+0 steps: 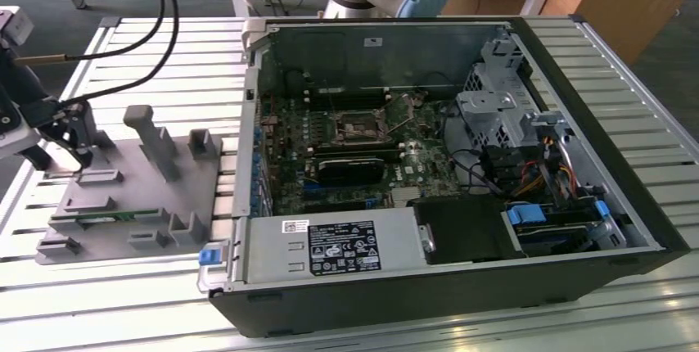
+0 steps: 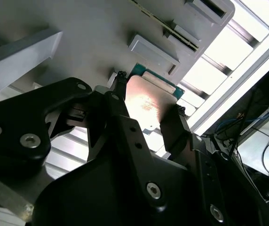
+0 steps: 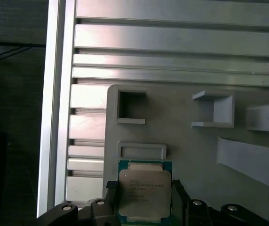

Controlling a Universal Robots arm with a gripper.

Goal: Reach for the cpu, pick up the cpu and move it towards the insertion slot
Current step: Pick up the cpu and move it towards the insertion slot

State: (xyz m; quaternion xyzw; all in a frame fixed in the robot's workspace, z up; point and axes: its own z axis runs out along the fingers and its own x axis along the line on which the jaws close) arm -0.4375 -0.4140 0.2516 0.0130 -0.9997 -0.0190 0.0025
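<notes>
The cpu (image 3: pixel 143 192) is a flat square chip with a silver top and green rim. In both wrist views it sits between the two black fingers of my gripper (image 3: pixel 144 195), which press against its opposite edges. In the second wrist view the cpu (image 2: pixel 147 104) shines between the fingers (image 2: pixel 117 101). In the exterior view my gripper (image 1: pixel 68 151) is over the far corner of the grey fixture plate (image 1: pixel 137 196), at the exterior view's left. The insertion slot (image 1: pixel 358 128) is the square metal-framed socket on the motherboard, well to the right inside the open computer case.
The fixture plate carries upright grey posts (image 1: pixel 153 135) and a narrow green memory stick (image 1: pixel 110 219). The case wall (image 1: pixel 249 123) rises between plate and motherboard. A power supply (image 1: pixel 327 247) lies at the case front, drive cages (image 1: pixel 502 115) at its right. Black cables (image 1: pixel 164 16) hang above the plate.
</notes>
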